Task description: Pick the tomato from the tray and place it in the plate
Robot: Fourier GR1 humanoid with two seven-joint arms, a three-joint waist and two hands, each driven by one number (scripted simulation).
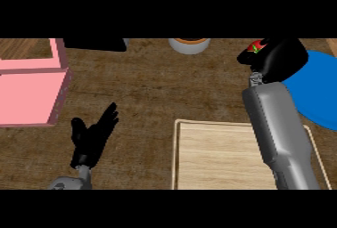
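Tomato [255, 46] sits enclosed in the curled fingers of the right hand [280, 55], beside the blue plate [322, 91]; left hand [92, 136] rests open, fingers straight.

pink box [30, 91] left edge | white cup [189, 45] top centre (cropped) | black object [95, 43] top-left

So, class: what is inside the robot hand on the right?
The right robot hand curls round the tomato; only a red patch with a green stalk shows, the rest covered by fingers. It is beside the blue plate, off the tray.
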